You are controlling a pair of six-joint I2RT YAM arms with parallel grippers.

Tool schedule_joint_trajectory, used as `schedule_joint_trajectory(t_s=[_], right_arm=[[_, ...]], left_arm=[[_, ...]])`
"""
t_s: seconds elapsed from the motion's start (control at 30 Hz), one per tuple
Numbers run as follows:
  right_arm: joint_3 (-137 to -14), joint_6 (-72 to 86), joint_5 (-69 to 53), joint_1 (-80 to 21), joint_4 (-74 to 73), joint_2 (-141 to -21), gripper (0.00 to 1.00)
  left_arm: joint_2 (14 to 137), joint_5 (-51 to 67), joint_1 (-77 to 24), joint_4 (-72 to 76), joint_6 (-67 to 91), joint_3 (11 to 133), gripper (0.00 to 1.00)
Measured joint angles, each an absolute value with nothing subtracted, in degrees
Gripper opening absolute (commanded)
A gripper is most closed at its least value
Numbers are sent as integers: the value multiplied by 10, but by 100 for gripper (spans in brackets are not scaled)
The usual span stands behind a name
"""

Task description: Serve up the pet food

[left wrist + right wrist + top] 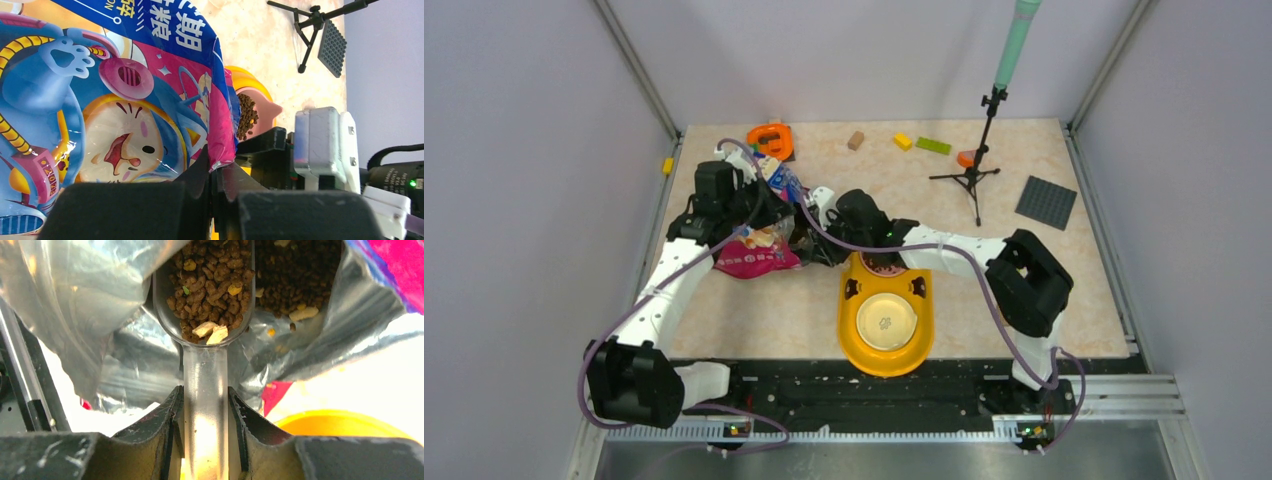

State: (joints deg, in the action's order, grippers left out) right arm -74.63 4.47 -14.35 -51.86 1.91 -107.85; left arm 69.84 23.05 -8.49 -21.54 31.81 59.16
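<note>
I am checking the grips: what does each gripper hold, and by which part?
The left gripper pinches the food bag by its edge; right gripper grips the scoop by its handle.

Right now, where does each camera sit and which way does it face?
Top: above and behind, looking down on the table; left arm, right arm show.
Left wrist: faces the bag; left gripper pinches its edge.
Right wrist: looks into the bag; right gripper clamps the scoop.
Shared: both wrists see bag and kibble.
</note>
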Motion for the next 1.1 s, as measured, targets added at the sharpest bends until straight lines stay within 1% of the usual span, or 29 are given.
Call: schedule_joint_trajectory(t_s=[0.23,0.4,0.63,0.9,1.1], right_arm=[[-747,2,-101,-520,-82,-1050,0],[-739,-30,-67,-520,-119,-1027,0],[-729,-65,-40,-520,-143,-989,0],[-692,-90,-38,-520,-147,-941,0],[-690,-95,-31,-521,-145,-946,0]], left_arm=[[698,230,-84,-216,318,592,0],[697,231,-83,-216,318,592,0],[696,229,-83,-216,318,592,0],[692,226,-83,-216,316,592,0],[688,226,-83,-225,313,592,0]])
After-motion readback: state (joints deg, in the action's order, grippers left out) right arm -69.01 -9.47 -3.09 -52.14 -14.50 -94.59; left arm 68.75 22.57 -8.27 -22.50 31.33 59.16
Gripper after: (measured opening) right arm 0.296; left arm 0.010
